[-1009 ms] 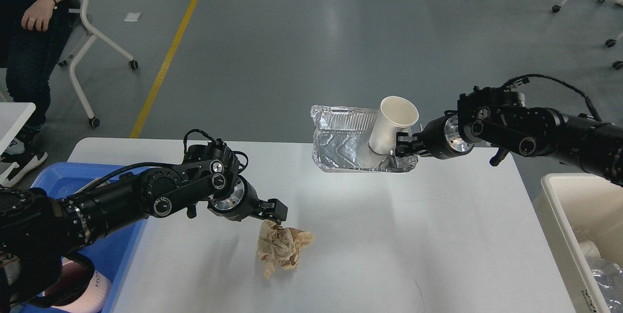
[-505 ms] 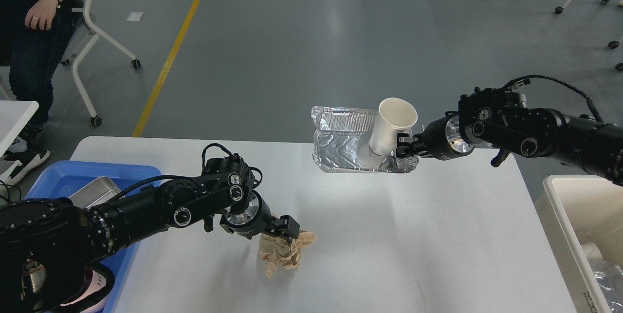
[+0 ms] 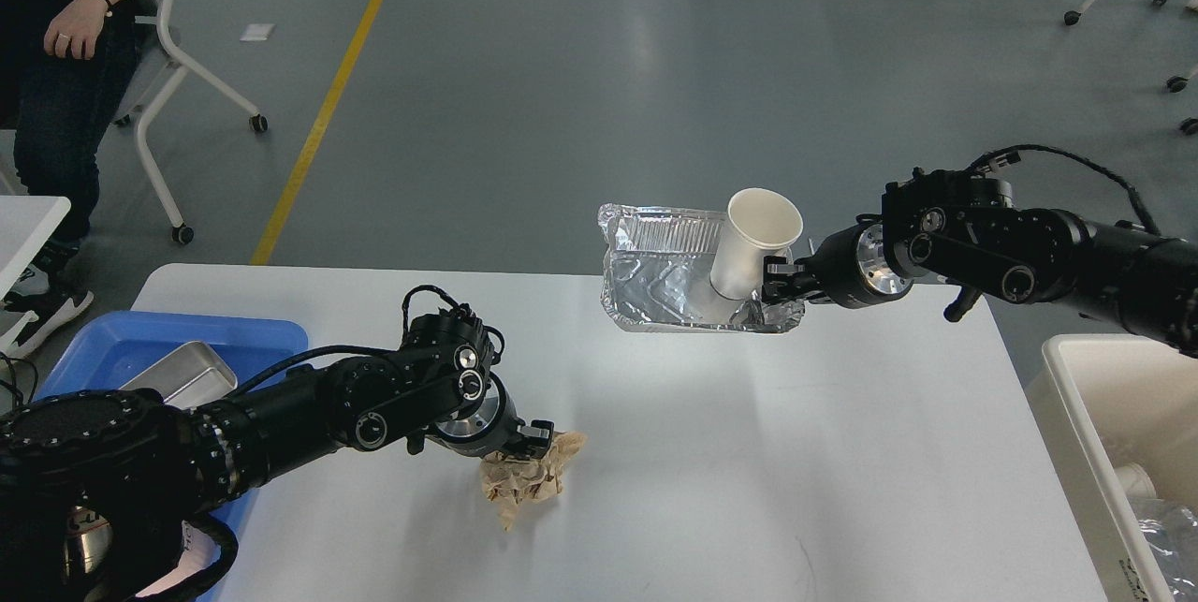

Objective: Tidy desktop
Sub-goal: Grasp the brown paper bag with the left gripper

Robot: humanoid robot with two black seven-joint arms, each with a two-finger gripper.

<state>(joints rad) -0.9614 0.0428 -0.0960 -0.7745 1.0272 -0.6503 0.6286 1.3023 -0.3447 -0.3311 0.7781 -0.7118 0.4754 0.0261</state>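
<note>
The white desktop [image 3: 749, 462] fills the lower half of the head view. A crumpled brown paper [image 3: 526, 480] lies on it left of centre. My left gripper [image 3: 535, 436] presses into the paper's top and appears shut on it. My right gripper [image 3: 773, 288] is shut on the right rim of a crinkled foil tray [image 3: 660, 288], which it holds over the desktop's far edge. A white paper cup [image 3: 753, 242] stands tilted in the foil tray, next to the gripper.
A blue plastic tray [image 3: 112, 340] with a metal container [image 3: 182, 373] sits at the desktop's left end, under my left arm. A white bin [image 3: 1076, 396] with rubbish stands at the right. A seated person [image 3: 65, 31], a chair and a small white table [image 3: 28, 218] are at the far left.
My left gripper has moved right and down onto the brown paper, then closed on it; the paper has shifted slightly left. The right arm, foil tray and cup have barely moved.
</note>
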